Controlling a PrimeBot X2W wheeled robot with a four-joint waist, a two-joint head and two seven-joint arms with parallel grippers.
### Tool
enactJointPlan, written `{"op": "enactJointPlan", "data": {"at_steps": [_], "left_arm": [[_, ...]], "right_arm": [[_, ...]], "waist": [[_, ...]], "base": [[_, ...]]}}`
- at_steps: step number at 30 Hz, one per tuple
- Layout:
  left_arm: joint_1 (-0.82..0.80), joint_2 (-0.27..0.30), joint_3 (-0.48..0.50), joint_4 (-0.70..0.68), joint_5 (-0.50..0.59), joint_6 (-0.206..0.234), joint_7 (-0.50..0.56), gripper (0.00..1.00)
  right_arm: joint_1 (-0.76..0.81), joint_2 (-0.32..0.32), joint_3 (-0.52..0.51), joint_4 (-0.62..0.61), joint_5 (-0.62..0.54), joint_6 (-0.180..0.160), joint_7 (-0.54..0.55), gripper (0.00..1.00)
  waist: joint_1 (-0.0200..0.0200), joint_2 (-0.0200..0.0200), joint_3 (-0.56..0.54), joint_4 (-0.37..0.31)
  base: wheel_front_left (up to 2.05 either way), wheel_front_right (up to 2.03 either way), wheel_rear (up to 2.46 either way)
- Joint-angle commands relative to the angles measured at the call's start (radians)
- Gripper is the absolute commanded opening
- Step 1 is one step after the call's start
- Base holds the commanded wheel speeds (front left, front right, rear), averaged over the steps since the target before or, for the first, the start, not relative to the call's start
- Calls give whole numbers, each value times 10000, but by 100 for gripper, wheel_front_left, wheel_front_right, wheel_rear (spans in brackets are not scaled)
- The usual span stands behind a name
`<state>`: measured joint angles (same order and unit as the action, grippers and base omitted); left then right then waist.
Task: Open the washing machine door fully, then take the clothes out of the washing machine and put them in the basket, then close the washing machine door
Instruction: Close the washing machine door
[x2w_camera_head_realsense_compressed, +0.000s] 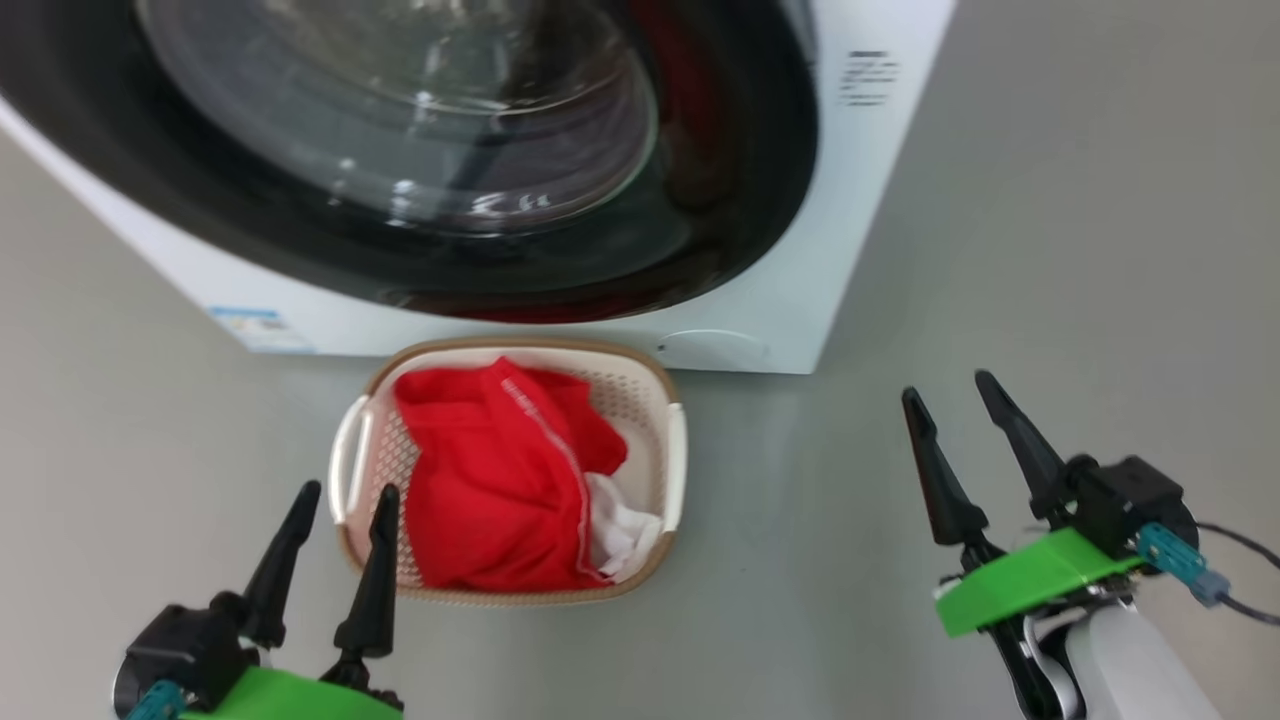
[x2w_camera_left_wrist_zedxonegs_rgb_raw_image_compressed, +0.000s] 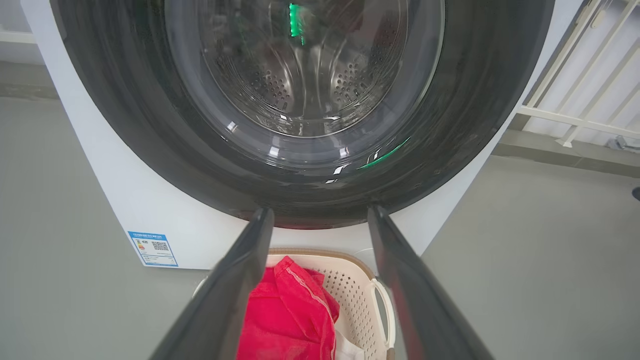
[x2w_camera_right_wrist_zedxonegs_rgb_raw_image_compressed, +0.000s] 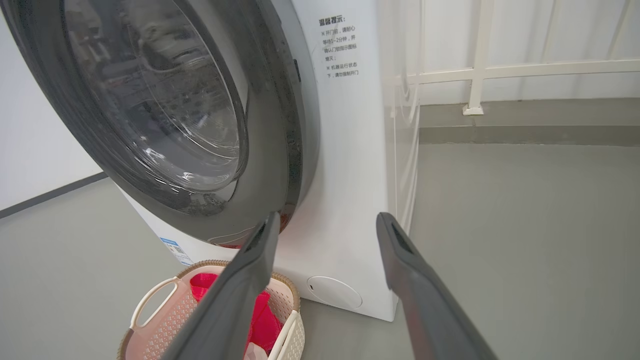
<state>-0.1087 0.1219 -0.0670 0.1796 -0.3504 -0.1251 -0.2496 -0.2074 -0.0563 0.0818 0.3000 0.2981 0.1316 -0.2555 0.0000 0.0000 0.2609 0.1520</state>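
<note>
Head view, with both wrist views. The washer (x2w_camera_head_realsense_compressed: 860, 230) stands on a grey floor (x2w_camera_head_realsense_compressed: 1050, 300), and its door (x2w_camera_head_realsense_compressed: 740, 230) lies against the front panel. The steel drum (x2w_camera_left_wrist_zedxonegs_rgb_raw_image_compressed: 300, 85) shows through the glass in the left wrist view. A blue label (x2w_camera_head_realsense_compressed: 262, 328) marks the lower front corner. The basket (x2w_camera_head_realsense_compressed: 640, 378) sits on the floor just before the washer, below the door. The clothes (x2w_camera_head_realsense_compressed: 490, 480) lie inside it, red cloth with a white patch toward its near right corner. The left hand (x2w_camera_head_realsense_compressed: 350, 488) hangs at the basket's near left side, fingers spread wide and holding nothing. The right hand (x2w_camera_head_realsense_compressed: 947, 384) is well to the basket's right over bare floor, fingers likewise wide apart and empty. A white railing (x2w_camera_right_wrist_zedxonegs_rgb_raw_image_compressed: 480, 70) stands behind the washer.
</note>
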Motion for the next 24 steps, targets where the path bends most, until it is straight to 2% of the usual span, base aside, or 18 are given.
{"op": "enactJointPlan", "data": {"at_steps": [1, 14, 24], "left_arm": [[87, 282, 388, -202, -58, -56, -122, 100], [730, 469, 936, -421, -94, -56, -122, 100], [1164, 378, 1333, -626, 101, -56, -122, 100]], "right_arm": [[134, 56, 189, -281, -4, -9, -63, 100], [1357, 59, -275, -672, -28, -9, -63, 100], [2044, 59, -684, -894, -42, -9, -63, 100]], "waist": [[0, 0, -281, -410], [0, 0, -721, -1564], [0, 0, -999, -1868]], "base": [[0, 0, 0], [0, 0, 0], [0, 0, 0]]}}
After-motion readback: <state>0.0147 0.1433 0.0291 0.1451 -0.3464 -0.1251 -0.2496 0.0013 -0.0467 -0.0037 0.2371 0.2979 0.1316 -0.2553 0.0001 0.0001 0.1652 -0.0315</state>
